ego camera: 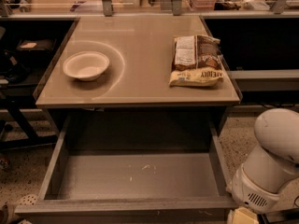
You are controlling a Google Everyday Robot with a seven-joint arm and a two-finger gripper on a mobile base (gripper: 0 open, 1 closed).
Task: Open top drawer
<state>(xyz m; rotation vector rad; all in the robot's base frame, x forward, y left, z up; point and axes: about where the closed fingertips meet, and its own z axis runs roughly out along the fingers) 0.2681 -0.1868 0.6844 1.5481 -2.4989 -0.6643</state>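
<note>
The top drawer [135, 174] stands pulled far out below the tan tabletop [140, 50]. Its inside is plain grey and holds nothing, with a few small whitish marks on the floor. Its front panel runs along the bottom edge of the view. My white arm [268, 164] is at the lower right, beside the drawer's front right corner. Only a pale part of my gripper [242, 216] shows at the bottom edge, just right of that corner.
A white bowl [86, 65] sits on the left of the tabletop and a brown snack bag [196, 59] on the right. Dark shelving stands on both sides. A cluttered counter runs along the back. Speckled floor lies around the drawer.
</note>
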